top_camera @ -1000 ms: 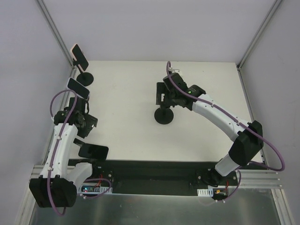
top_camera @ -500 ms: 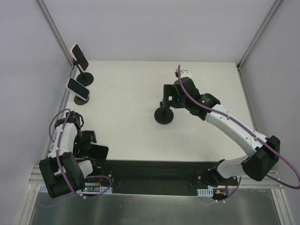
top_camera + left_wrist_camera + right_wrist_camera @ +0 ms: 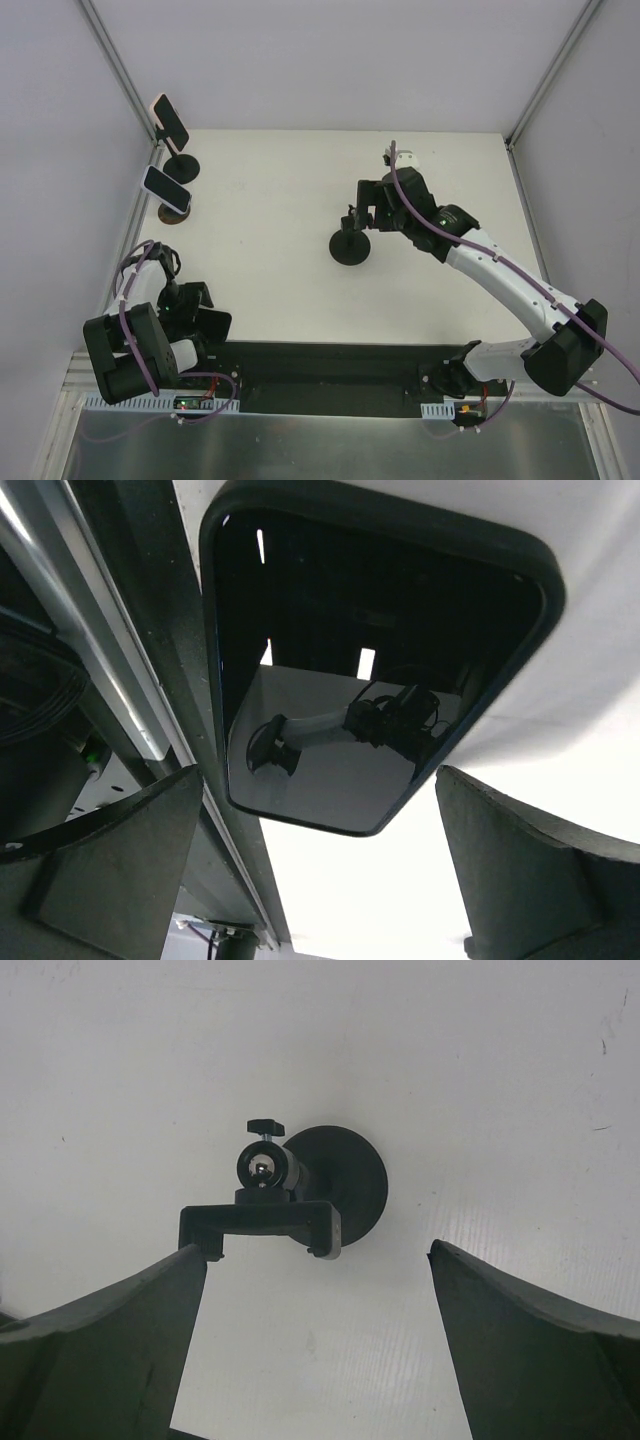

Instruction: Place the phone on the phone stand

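Note:
A black phone [image 3: 370, 680] lies face up at the table's near-left edge, partly over the black front strip; it also shows in the top view [image 3: 213, 326]. My left gripper [image 3: 320, 880] is open, with the phone just ahead of its fingers, not held; in the top view the left gripper [image 3: 193, 308] hovers at the phone. The empty black phone stand [image 3: 262, 1222], with a round base and a clamp on a ball joint, stands mid-table [image 3: 350, 248]. My right gripper [image 3: 320, 1340] is open and empty above it, also seen in the top view [image 3: 364, 207].
Two more stands at the far left each hold a phone: one at the back corner [image 3: 170, 122], one nearer [image 3: 166, 189]. The left wall rail runs close beside the left arm. A black strip and a metal frame [image 3: 330, 375] line the near edge.
My left arm has come down at the near edge, its gripper now over the black phone. My right gripper has drawn away to the right of the stand's clamp.

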